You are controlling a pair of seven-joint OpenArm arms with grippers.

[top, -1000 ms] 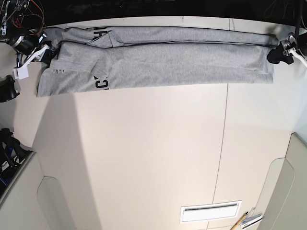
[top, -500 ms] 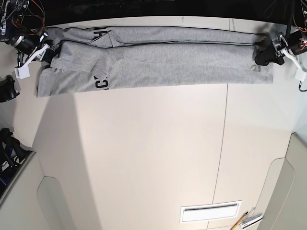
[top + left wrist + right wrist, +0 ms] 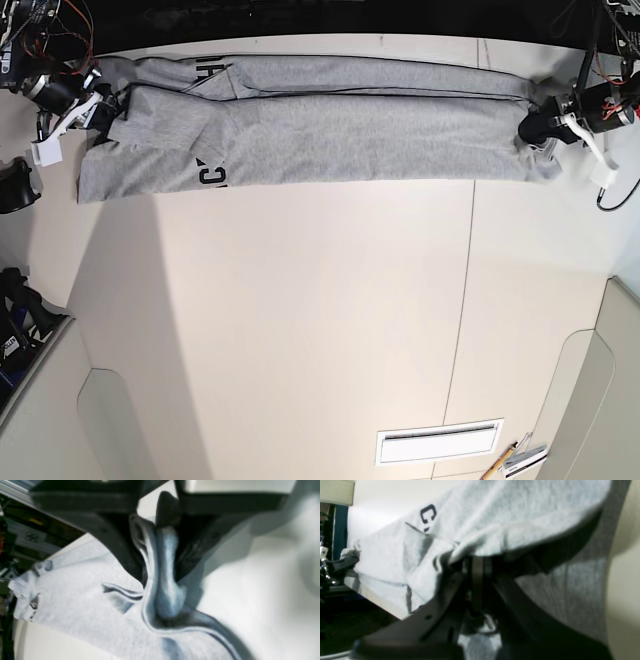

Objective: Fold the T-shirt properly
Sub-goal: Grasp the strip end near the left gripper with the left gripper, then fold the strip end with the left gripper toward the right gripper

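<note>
The T-shirt (image 3: 330,135) lies as a long grey strip across the far side of the table, with black lettering (image 3: 211,176) showing near its left end. My left gripper (image 3: 537,128) is at the strip's right end, shut on a bunched fold of the cloth (image 3: 163,580) between its dark fingers (image 3: 120,545). My right gripper (image 3: 100,112) sits at the left end. In the right wrist view the T-shirt (image 3: 495,525) drapes over its fingers (image 3: 477,580), which are closed with an edge of cloth caught in them.
The cream table (image 3: 300,320) has a seam (image 3: 463,290) running front to back. A white slotted plate (image 3: 438,441) and some pencils (image 3: 515,458) lie near the front right. Dark gear (image 3: 15,185) stands off the table's left edge.
My left gripper has moved inward, to the left and slightly nearer, dragging the shirt's right end with it so the strip is shorter and bunched there. The right gripper has hardly moved.
</note>
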